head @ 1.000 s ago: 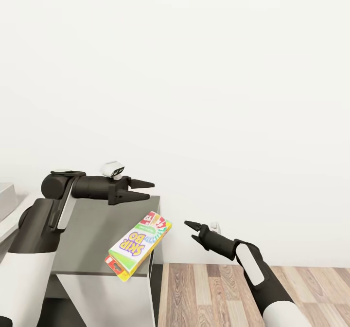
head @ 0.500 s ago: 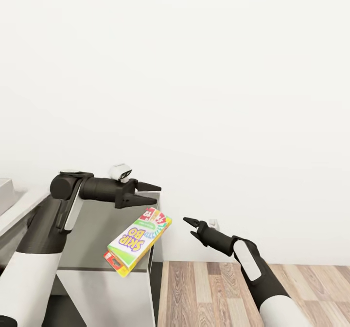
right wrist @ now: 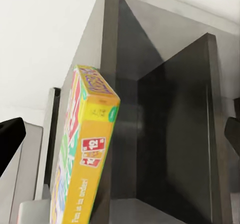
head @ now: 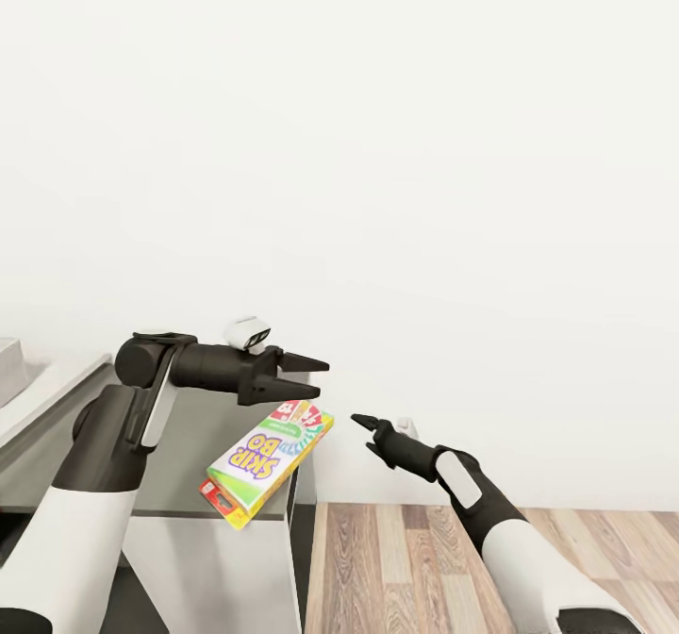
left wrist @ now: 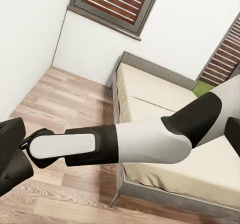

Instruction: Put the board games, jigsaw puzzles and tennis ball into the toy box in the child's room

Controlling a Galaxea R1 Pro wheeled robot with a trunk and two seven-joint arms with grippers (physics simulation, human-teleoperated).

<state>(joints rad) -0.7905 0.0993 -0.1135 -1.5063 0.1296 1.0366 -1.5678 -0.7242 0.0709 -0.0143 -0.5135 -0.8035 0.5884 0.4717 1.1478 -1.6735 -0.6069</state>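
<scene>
SKIP-BO box point(head: 266, 461) lies on table point(head: 189, 445) corner, overhanging the edge. Left gripper point(head: 316, 376) at its 12 o'clock, jaws apart, empty. Right gripper point(head: 363, 424) at 3 o'clock, jaws apart, empty.

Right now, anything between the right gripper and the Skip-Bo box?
Nothing. In the head view, only open air and white wall separate the right gripper from the Skip-Bo box, which overhangs the table corner.

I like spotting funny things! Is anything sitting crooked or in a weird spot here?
Yes. The SKIP-BO box lies crooked on the corner of a grey surface, with one end poking out past the front edge over the floor. Neither the left gripper nor the right gripper holds it; both sets of jaws are open.
</scene>
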